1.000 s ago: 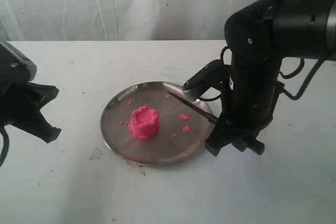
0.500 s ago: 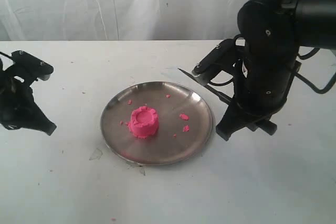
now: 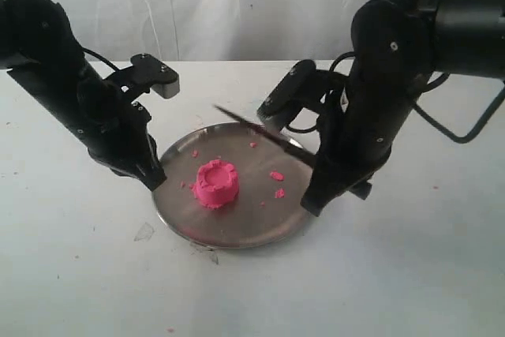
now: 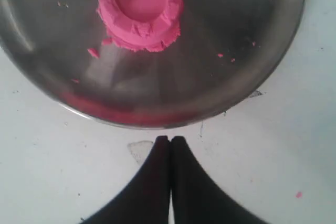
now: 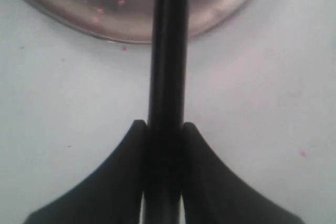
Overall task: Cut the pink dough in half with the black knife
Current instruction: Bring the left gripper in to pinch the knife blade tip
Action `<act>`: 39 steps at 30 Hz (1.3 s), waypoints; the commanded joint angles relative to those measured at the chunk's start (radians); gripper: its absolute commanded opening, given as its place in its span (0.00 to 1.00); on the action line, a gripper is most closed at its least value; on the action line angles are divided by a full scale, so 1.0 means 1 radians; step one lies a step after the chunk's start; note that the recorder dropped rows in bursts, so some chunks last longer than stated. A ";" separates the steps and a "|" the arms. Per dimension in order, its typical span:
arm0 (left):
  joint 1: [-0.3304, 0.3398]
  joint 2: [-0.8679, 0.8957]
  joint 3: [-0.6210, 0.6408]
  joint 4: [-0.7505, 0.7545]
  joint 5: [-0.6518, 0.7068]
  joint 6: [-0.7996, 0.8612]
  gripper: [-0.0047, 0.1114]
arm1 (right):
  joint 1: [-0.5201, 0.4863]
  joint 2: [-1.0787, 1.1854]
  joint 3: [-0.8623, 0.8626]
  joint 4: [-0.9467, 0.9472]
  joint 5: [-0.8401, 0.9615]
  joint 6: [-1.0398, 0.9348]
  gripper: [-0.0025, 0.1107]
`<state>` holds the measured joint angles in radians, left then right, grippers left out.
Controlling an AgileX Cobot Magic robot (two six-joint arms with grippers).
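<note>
Pink dough (image 3: 216, 183) sits as one whole round mound on the steel plate (image 3: 237, 230), a little toward the plate's left side, with a few crumbs (image 3: 276, 176) scattered right of it; the plate lies near the middle of the desk (image 3: 379, 282). My right pincer (image 5: 164, 129) is pinching the knife (image 3: 256, 133) by its handle, and the blade hangs in the air above the far part of the plate, tip pointing toward the desk's left edge, not touching the dough. My left pincer (image 4: 170, 142) has its fingers pressed together with nothing between them, hovering just off the plate's rim on the left. I judge the cut has not begun: I am at the stage of bringing the blade over the dough. Next I would need to centre the blade across the mound's middle, level it, and press straight down to the plate, while the left pincer could steady the rim so the plate does not slide.
</note>
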<state>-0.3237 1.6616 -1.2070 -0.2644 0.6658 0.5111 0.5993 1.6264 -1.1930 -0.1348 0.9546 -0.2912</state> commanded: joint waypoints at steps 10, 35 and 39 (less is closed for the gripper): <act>0.001 0.064 -0.085 -0.001 -0.216 -0.068 0.04 | -0.002 0.267 -0.221 0.153 0.040 -0.289 0.02; 0.042 0.251 -0.336 -0.071 0.008 -0.119 0.04 | -0.131 0.359 -0.277 0.369 0.029 -0.581 0.02; 0.042 0.262 -0.282 -0.073 -0.073 -0.091 0.04 | -0.131 0.376 -0.274 0.356 0.050 -0.578 0.02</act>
<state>-0.2828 1.9142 -1.5221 -0.3218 0.6288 0.4026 0.4711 1.9942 -1.4656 0.2229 0.9926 -0.8563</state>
